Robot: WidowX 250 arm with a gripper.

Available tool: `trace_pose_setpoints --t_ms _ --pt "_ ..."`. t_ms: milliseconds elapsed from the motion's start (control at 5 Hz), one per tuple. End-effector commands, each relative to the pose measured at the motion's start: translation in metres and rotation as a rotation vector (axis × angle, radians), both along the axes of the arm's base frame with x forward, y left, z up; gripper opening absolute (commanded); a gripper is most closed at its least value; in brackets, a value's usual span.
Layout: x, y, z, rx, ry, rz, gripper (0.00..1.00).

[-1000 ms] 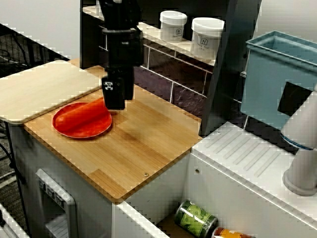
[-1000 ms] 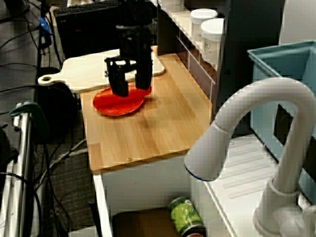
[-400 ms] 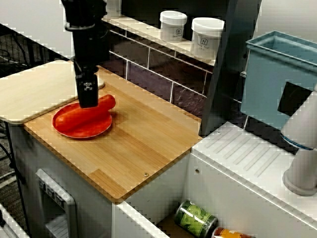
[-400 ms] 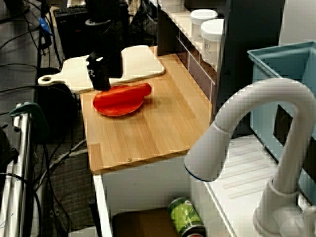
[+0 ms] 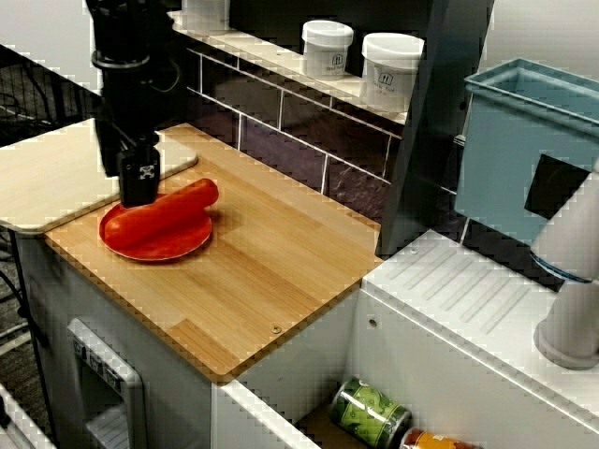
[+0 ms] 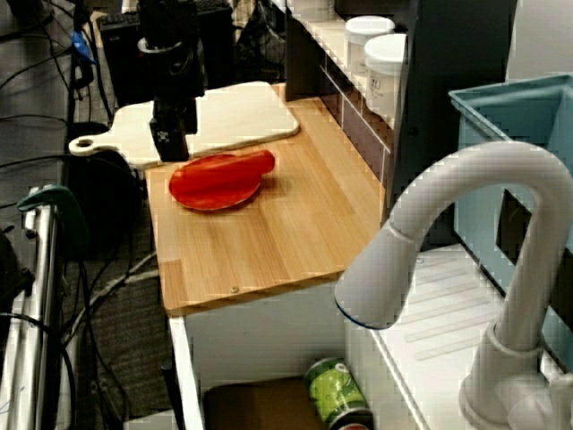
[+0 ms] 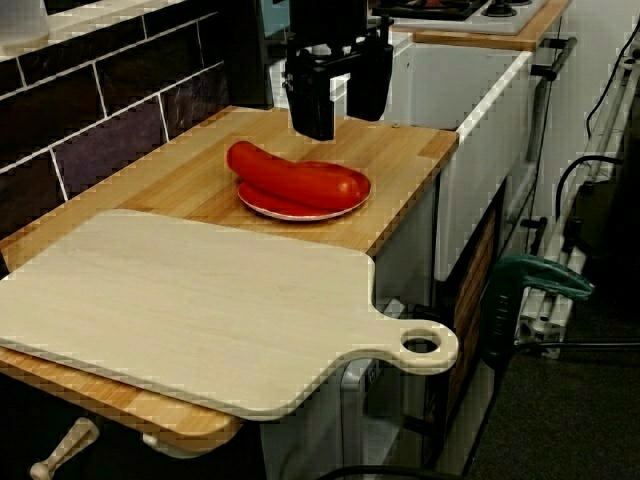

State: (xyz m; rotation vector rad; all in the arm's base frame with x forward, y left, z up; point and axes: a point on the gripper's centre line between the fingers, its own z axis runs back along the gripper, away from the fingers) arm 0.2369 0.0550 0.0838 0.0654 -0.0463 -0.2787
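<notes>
In the view from the front, your pincer [image 5: 138,182] covers part of the back rim of the plate under the red sausage [image 5: 178,204], and the arm above the plate is cut off by the top edge. In the view from the cutting-board end, the sausage hides the plate's far rim, and the top edge cuts the pincer off just above its fingers [image 7: 312,110]. Well right of the plate and lower down, the green can [image 5: 367,410] is partly hidden, its label too small to read.

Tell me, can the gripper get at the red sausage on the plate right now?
Probably yes: the gripper hangs open close above one end of the red sausage, which lies uncovered on the red plate, with nothing between them.
</notes>
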Motion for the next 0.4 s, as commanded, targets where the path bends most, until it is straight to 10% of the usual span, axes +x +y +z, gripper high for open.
trace_pose_setpoints --t_ms 0,200 --pt "0.005 0.002 -0.002 0.039 -0.048 0.137 1.00" --pt "0.017 0.003 -0.003 0.033 -0.048 0.167 1.00"
